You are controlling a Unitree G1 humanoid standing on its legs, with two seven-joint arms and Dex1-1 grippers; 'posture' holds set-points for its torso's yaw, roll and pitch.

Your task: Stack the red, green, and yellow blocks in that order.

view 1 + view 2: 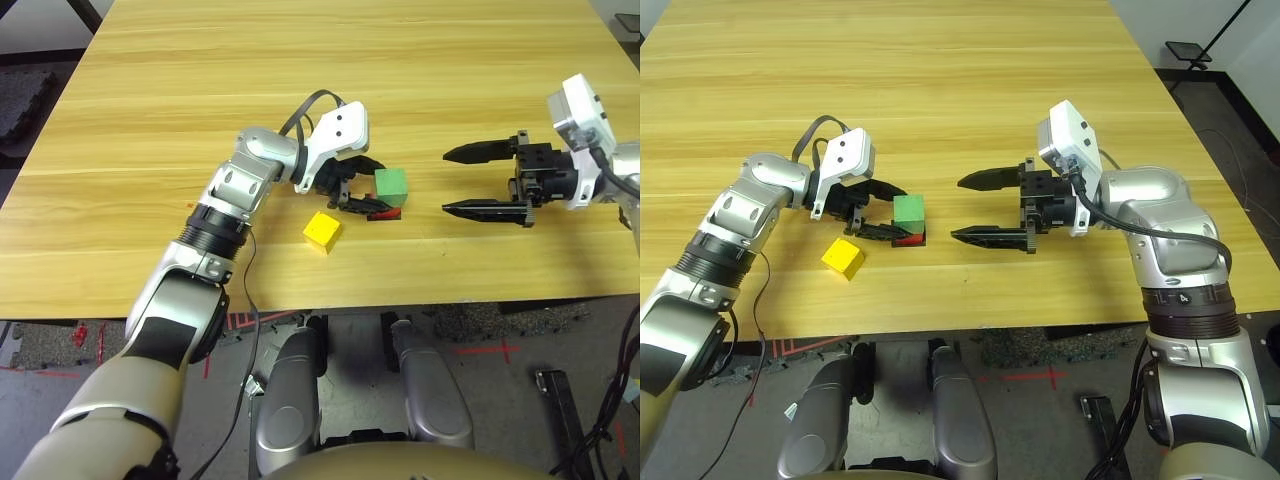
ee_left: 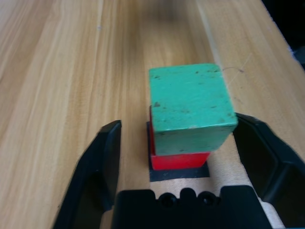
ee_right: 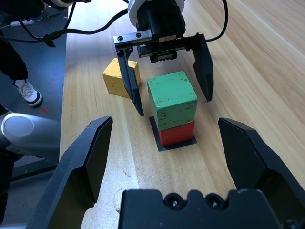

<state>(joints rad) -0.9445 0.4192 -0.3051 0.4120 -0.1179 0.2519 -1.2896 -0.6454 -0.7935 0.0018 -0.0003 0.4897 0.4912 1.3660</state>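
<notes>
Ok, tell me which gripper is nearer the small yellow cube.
Left. The left gripper stands open around the green cube just beside the small yellow cube; the right gripper hovers beyond the stack.

Wooden table (image 1: 300,80), flat black square patch (image 3: 164,144), person's shoe (image 3: 27,93)

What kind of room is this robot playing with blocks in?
Probably a robot test lab or workshop. There is a plain wooden table, red tape marks on the floor, and loose cables beside it.
</notes>
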